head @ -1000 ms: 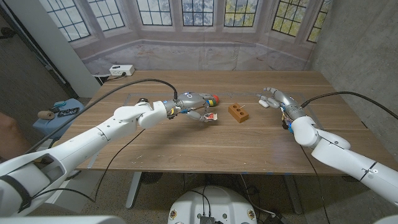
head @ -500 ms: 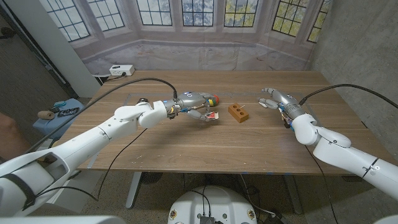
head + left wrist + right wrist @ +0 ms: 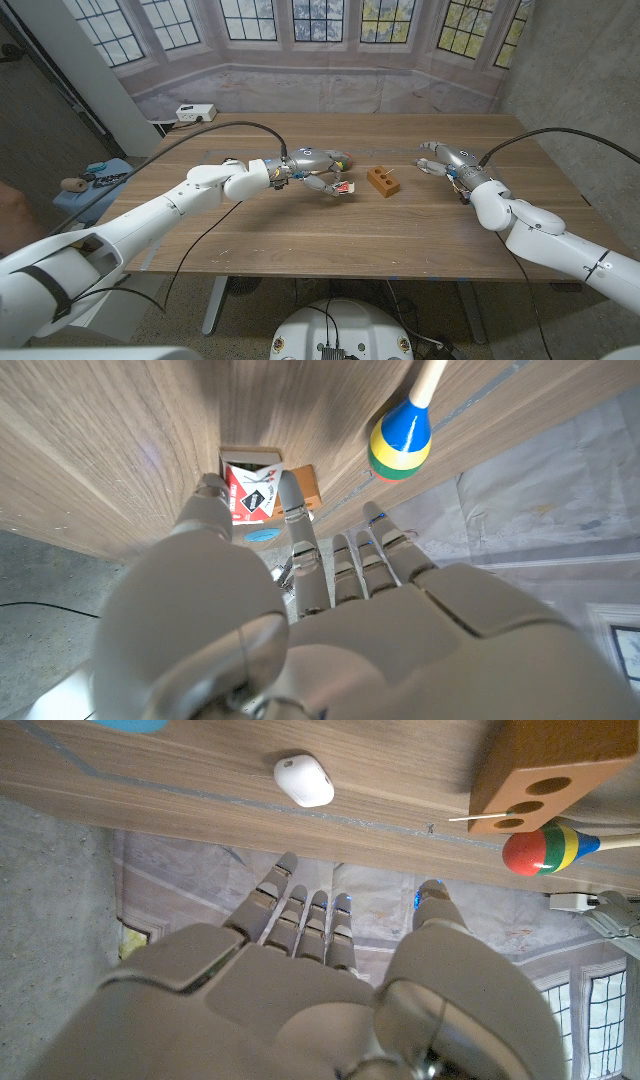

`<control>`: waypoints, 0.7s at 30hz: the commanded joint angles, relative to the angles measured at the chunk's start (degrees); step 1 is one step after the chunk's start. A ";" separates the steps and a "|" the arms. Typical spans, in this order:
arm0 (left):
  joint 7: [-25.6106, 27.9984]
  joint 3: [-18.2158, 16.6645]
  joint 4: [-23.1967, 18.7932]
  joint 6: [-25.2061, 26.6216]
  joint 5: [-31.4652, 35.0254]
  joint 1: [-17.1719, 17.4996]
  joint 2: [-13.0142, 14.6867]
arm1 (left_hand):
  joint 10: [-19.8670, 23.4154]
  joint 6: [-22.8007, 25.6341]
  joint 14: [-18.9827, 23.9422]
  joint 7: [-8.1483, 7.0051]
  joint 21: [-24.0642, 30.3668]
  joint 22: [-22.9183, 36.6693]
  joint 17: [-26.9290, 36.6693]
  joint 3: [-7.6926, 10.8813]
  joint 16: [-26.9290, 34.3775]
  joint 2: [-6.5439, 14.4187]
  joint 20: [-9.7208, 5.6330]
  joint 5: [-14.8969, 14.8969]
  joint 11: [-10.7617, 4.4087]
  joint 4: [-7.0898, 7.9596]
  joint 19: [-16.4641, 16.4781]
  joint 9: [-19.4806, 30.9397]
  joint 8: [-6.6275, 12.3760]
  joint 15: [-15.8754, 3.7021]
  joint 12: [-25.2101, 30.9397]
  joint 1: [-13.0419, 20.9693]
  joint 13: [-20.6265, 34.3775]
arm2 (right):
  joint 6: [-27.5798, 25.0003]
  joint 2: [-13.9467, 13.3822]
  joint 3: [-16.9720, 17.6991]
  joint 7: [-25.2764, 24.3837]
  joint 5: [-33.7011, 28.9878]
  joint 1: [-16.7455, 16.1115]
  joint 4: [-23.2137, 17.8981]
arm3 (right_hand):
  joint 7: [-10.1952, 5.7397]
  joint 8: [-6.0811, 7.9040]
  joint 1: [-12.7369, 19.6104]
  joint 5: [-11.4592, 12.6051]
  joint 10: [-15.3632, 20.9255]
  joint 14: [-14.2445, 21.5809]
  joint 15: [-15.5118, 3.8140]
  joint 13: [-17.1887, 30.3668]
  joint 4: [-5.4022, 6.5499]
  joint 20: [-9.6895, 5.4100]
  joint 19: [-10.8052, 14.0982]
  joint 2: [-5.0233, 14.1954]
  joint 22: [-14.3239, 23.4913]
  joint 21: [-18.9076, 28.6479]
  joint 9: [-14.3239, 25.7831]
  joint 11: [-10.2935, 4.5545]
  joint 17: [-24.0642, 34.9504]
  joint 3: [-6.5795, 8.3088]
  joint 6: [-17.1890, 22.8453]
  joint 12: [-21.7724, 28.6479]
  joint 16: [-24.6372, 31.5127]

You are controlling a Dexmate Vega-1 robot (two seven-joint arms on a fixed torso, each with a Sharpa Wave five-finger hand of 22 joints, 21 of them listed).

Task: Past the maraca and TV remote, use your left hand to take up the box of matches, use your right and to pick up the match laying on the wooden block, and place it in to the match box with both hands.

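The left hand (image 3: 312, 168) is reaching out over the tabletop (image 3: 330, 235) and its fingers (image 3: 295, 525) are closing around the matchbox (image 3: 341, 187); from the left wrist view it looks pinched between thumb and finger, lifted maybe, can't tell for sure. Compared to a second ago the left arm is barely shifting, so the grab seems settled. Just beyond, the wooden block (image 3: 382, 181) is sitting with the match (image 3: 478, 817) stuck in one of its holes, maraca (image 3: 545, 848) behind. The right hand (image 3: 445, 159) is drifting closer with its fingers spread, holding nothing, so the match pickup is probably next
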 commanded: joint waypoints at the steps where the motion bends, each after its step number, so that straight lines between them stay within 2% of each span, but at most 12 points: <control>1: 0.41 1.54 6.13 -6.64 -0.59 -3.56 -1.51 | 0.20 0.04 0.02 -0.20 -0.12 0.22 0.14 -0.32 -0.11 0.62 -0.59 0.41 -0.19 0.16 -0.02 0.18 0.41 -0.45 -0.18 0.25 0.26 | -1.01 0.06 -1.16 1.83 -3.70 1.28 0.60 | 0.07 0.36 0.60 -0.22 0.91 0.82 -0.84 0.17 0.03 -0.26 0.71 -0.28 0.29 0.54 0.10 -0.07 0.08 0.05 0.59 0.26 0.38; 6: 1.09 1.91 7.61 -7.83 -0.01 -4.44 -1.69 | 0.26 0.04 0.00 -0.42 -0.14 0.22 0.13 -0.39 -0.11 0.66 -0.61 0.43 -0.32 0.12 -0.04 0.18 0.42 -0.44 -0.17 0.30 0.27 | -1.39 0.04 -2.07 2.70 -5.86 2.17 0.88 | 0.10 0.46 0.72 -0.29 1.18 1.26 -0.96 0.18 0.11 -0.23 0.95 -0.36 0.29 0.54 0.11 -0.19 0.11 0.06 1.06 0.27 0.50; 12: 1.99 2.71 10.31 -9.87 0.57 -6.04 -2.26 | 0.14 0.00 0.01 -0.36 -0.14 0.23 0.13 -0.44 -0.10 0.73 -0.64 0.43 -0.43 0.10 -0.04 0.14 0.40 -0.48 -0.24 0.34 0.27 | -2.26 -0.13 -3.52 4.20 -9.55 3.49 1.17 | 0.29 0.51 1.20 -0.38 1.67 1.87 -0.86 0.20 0.13 0.50 1.91 -0.56 0.30 0.69 0.13 -0.08 0.14 0.14 1.66 0.26 0.58; 20: 3.69 4.17 14.45 -12.86 1.31 -8.49 -3.49 | 0.24 0.03 -0.07 -0.37 -0.15 0.23 0.13 -0.52 -0.12 0.84 -0.66 0.44 -0.47 0.11 -0.04 0.10 0.42 -0.50 -0.22 0.35 0.28 | -2.23 -0.57 -3.89 5.94 -11.88 4.31 1.44 | 0.33 0.49 1.51 -0.42 2.01 2.29 -0.82 0.21 0.15 0.81 2.60 -0.69 0.30 0.79 0.14 0.00 0.15 0.18 1.96 0.25 0.63; 21: 5.45 4.45 15.29 -13.46 2.43 -8.92 -3.79 | 0.22 0.03 -0.06 -0.31 -0.15 0.23 0.14 -0.53 -0.11 0.85 -0.63 0.45 -0.46 0.12 -0.06 0.08 0.41 -0.46 -0.23 0.34 0.28 | -2.26 -0.74 -4.01 6.27 -12.38 4.52 1.49 | 0.33 0.47 1.56 -0.43 2.05 2.30 -0.81 0.21 0.15 0.86 2.72 -0.71 0.31 0.80 0.15 0.04 0.15 0.19 1.98 0.24 0.61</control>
